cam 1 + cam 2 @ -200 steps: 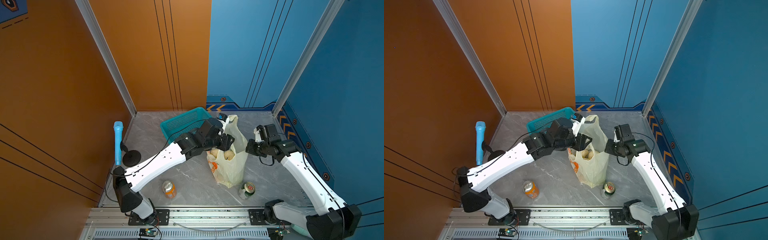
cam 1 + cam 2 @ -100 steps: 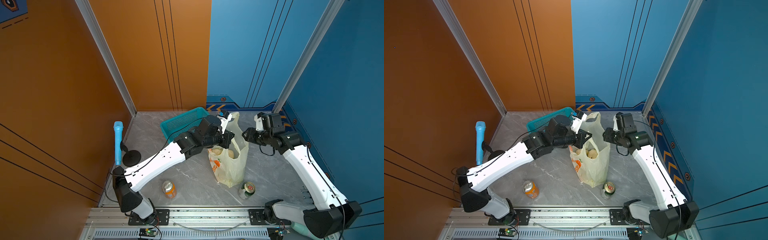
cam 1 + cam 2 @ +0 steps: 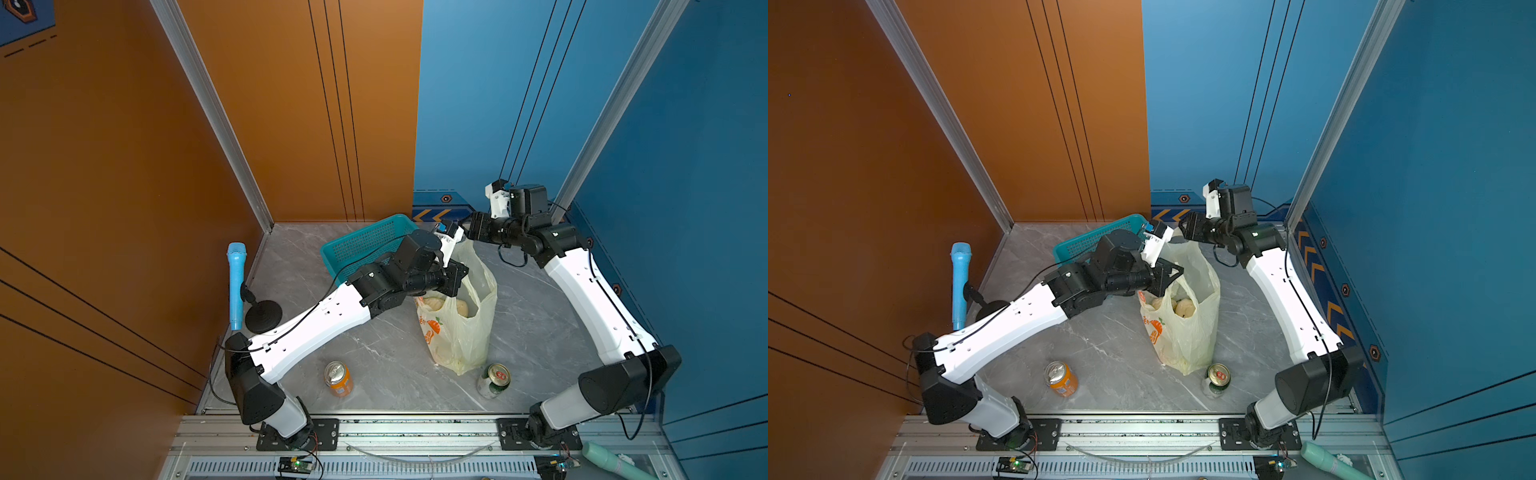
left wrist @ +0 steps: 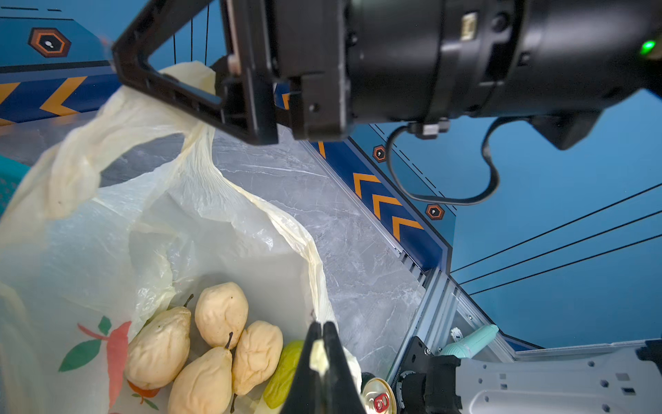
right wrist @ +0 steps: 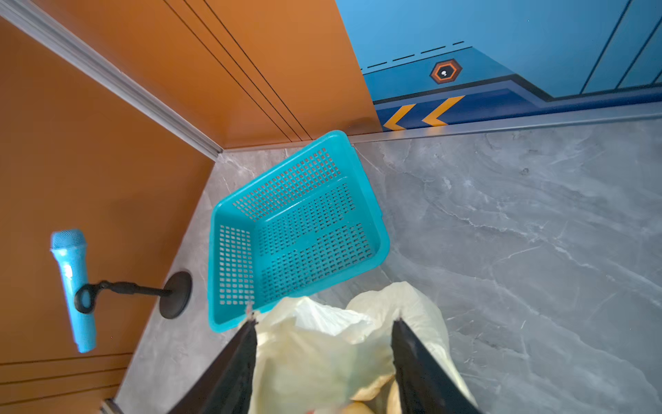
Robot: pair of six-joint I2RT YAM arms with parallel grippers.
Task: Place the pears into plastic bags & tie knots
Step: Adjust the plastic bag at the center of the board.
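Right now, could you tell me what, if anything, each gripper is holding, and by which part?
Left gripper pinches the plastic bag by its mouth edge; right gripper is open, clamping nothing.

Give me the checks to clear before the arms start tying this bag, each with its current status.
1. All pears inside the plastic bag: ok, five show inside.
2. Left gripper clamped on the bag's rim: ok.
3. Right gripper clamped on a handle: not ok, its jaws are open with plastic loose between them.
4. Knot tied: not ok, the bag mouth gapes.
5. Green can clear of the bag: ok, it sits close by the base.
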